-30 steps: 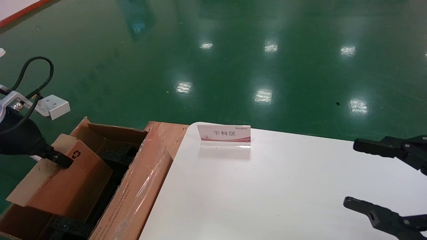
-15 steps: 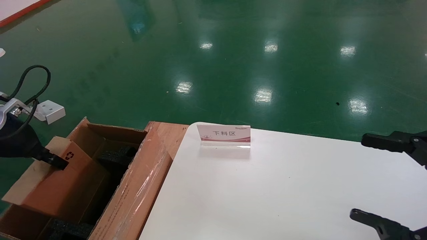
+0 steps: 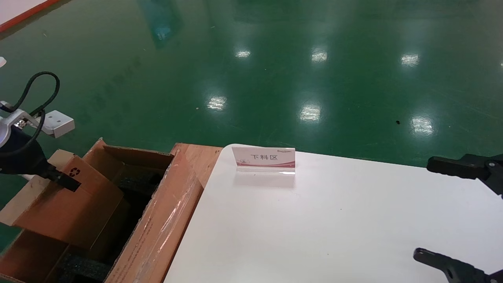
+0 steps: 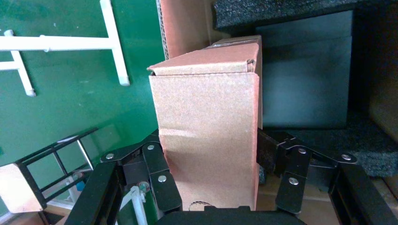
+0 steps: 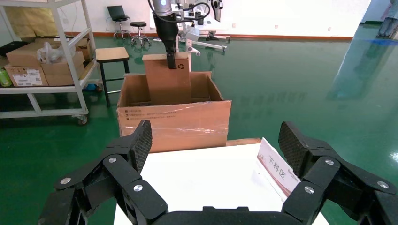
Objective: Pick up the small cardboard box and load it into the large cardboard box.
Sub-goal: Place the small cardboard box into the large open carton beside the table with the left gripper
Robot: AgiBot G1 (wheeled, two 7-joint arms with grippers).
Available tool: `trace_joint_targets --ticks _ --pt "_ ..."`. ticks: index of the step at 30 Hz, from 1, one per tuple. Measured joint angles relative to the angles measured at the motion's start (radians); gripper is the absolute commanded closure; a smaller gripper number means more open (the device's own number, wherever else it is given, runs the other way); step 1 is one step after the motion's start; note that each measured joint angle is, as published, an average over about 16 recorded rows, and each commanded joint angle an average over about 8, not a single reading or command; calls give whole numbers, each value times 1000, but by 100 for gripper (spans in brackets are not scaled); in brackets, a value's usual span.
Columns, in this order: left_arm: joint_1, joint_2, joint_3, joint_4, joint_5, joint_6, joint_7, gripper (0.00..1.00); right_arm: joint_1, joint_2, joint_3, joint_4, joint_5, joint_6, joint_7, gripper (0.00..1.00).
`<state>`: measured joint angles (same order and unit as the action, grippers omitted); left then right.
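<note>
Two fingers of the left end effector [image 4: 210, 178] clamp the small cardboard box [image 4: 209, 136] above the large cardboard box [image 3: 157, 220].

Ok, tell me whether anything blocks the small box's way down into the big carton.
Nothing visible does. The left pincer grips the small cardboard box, which hangs over the open large cardboard box with its lower end already inside. The flaps are folded outward. Black foam blocks line the inside around it, not under it.

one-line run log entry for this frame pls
phase: loading | left gripper: shut on small cardboard box, partly inside large cardboard box | right gripper: open, idle over white table
</note>
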<state>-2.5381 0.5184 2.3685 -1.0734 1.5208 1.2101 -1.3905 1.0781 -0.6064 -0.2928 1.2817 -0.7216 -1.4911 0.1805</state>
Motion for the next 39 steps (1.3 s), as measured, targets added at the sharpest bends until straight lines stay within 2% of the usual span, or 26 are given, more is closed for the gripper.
trace_joint_targets --ticks 39 --pt "370 185 1 350 -102 -105 86 100 0 1 -2 0 2 1 -1 0"
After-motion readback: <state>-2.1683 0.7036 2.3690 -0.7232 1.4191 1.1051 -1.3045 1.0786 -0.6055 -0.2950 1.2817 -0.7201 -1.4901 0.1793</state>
